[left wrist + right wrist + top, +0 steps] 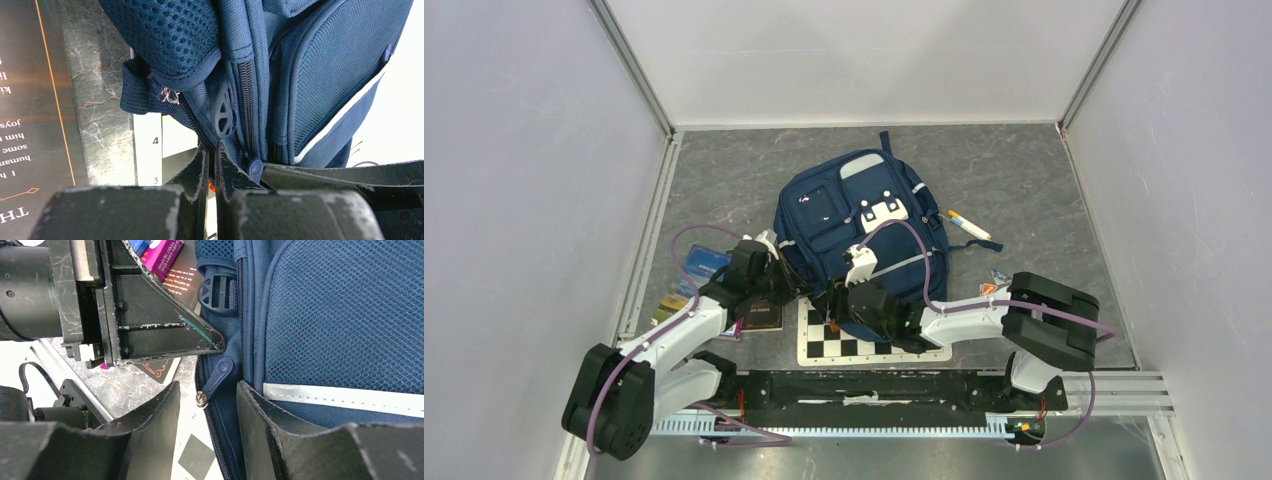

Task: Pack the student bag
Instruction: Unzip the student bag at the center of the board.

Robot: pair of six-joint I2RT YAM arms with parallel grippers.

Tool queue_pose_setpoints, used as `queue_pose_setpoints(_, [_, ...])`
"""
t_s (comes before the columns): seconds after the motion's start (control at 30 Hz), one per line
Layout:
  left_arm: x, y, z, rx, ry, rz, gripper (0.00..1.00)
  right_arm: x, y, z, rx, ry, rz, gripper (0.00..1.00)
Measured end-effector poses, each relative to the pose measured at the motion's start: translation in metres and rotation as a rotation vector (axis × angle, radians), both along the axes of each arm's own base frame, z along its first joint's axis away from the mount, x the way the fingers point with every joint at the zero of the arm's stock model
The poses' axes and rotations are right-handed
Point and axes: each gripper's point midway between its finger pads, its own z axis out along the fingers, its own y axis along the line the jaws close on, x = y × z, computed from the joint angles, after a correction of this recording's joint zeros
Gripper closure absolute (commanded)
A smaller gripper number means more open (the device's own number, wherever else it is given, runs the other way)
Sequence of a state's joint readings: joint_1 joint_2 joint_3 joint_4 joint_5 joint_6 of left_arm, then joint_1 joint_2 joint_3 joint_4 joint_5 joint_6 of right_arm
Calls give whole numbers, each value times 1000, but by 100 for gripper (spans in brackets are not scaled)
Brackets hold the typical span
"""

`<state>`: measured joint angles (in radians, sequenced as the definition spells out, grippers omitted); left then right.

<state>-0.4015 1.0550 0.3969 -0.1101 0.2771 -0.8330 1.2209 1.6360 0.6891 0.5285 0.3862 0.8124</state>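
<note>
The navy student bag [854, 215] lies flat mid-table, its lower edge toward the arms. My left gripper [212, 147] is shut on the bag's zipper seam, with the zipper tape running down into the narrow gap between its fingers. A round plastic pull tab [224, 112] hangs just above it. My right gripper [207, 395] stands open at the same lower edge of the bag [340, 315]. A blue zipper pull [216, 381] with a metal ring hangs between its fingers, touching neither. The left gripper's finger [165, 335] shows just above that pull. In the top view both grippers [812, 296] [846, 305] meet at the bag's near edge.
A chessboard mat [864, 345] lies under the bag's near edge and the grippers. A dark book [759, 318] and a blue book [704, 262] sit to the left. A marker [969, 227] and a small orange item [996, 282] lie right of the bag.
</note>
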Motion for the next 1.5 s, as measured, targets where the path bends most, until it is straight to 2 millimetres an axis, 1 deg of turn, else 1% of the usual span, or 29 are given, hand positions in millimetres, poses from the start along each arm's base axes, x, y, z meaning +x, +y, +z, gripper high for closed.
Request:
queue_pose_setpoints(0.23, [1, 1, 0, 4, -3, 5, 98, 2, 4, -2, 6, 5, -3, 47])
queue_pose_setpoints(0.4, [1, 1, 0, 7, -4, 8, 98, 11, 9, -2, 12, 5, -15, 50])
queue_pose_setpoints(0.53, [2, 2, 0, 10, -10, 14, 98, 16, 9, -4, 13, 13, -26, 55])
queue_pose_setpoints(0.8, [5, 5, 1, 21, -23, 29, 98, 26, 9, -11, 9, 24, -48, 80])
queue_pose_setpoints(0.93, [5, 5, 1, 21, -24, 30, 98, 29, 10, -8, 25, 19, -53, 96])
queue_pose_setpoints(1.0, [6, 5, 2, 20, -27, 31, 98, 29, 10, -7, 26, 14, -51, 100])
queue_pose_setpoints(1.1, [6, 6, 3, 22, -33, 36, 98, 29, 9, -5, 37, 8, -51, 100])
queue_pose_setpoints(1.27, [7, 6, 5, 5, -38, 65, 98, 25, -3, 2, 68, -7, -58, 100])
queue_pose_setpoints(1.4, [8, 8, 7, -4, -45, 94, 98, 18, -16, 8, 78, -33, -67, 100])
queue_pose_setpoints(1.5, [10, 10, 7, 5, -49, 114, 98, 12, -21, 15, 66, -70, -64, 100])
